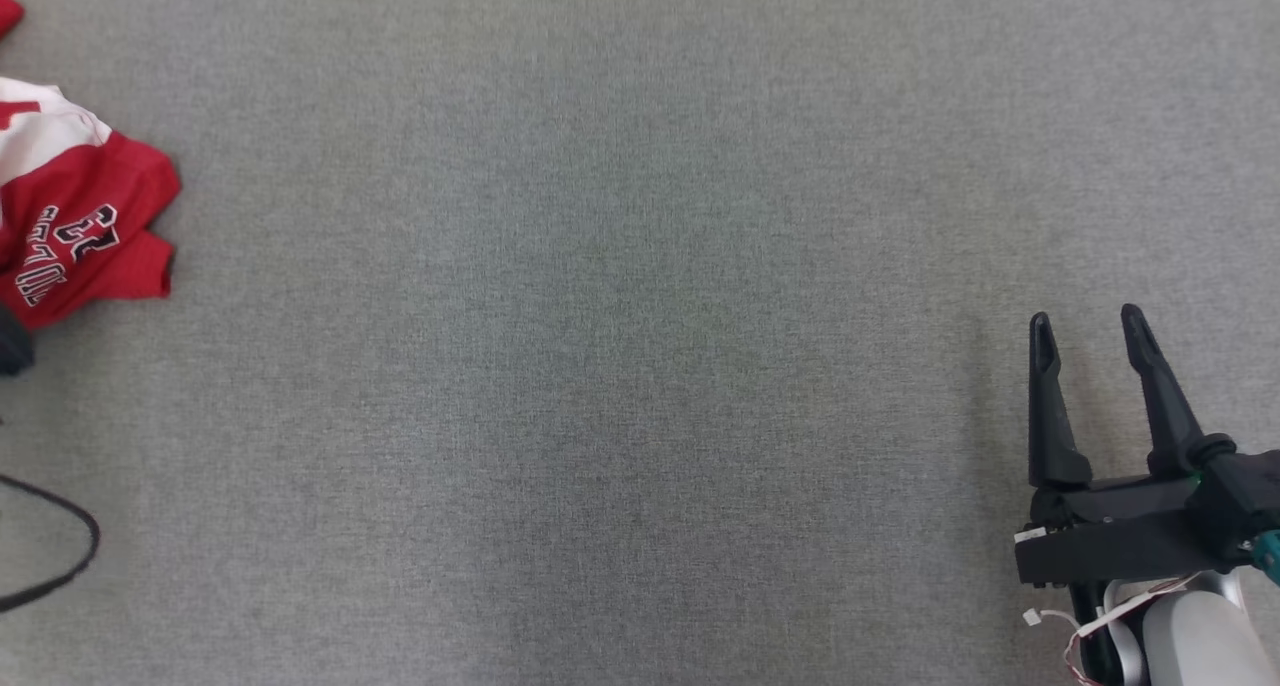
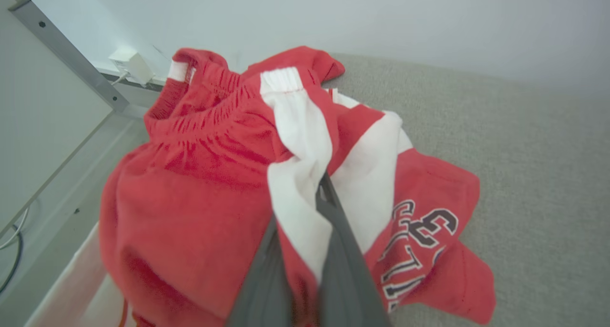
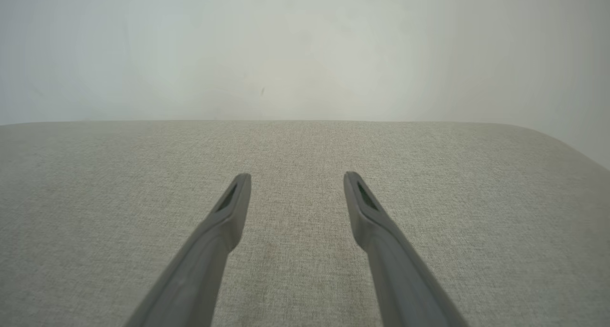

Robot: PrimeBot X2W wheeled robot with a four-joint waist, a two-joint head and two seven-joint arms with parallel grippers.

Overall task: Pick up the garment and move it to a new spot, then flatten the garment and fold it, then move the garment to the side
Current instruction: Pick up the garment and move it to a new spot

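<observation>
We are working on the first step, picking up the crumpled red-and-white jersey-knit garment with dark lettering. It is lying in a heap at the far left edge of the grey woven cloth-covered work surface, well apart from the open middle.

Our left gripper is clenching a raised fold where the garment's white stripe is meeting the red cloth. One dark finger is showing on top, and the other is disappearing under the fabric. Our right gripper is hovering over bare cloth at the lower right with its fingers spread and nothing between them.

To do this lift well, we are judging that the arm should be rising steeply before travelling, because a pinch on one middle fold is likely to leave the rest hanging bunched and dragging. We are also thinking the pull should be heading inward towards the middle, since the heap is sitting close to the surface's edge and a loose part could be slipping off it. The pinch looks deep, but we are favouring a slow start.

As for containers, the garment is sitting in none; it is resting directly on the cloth surface.
</observation>
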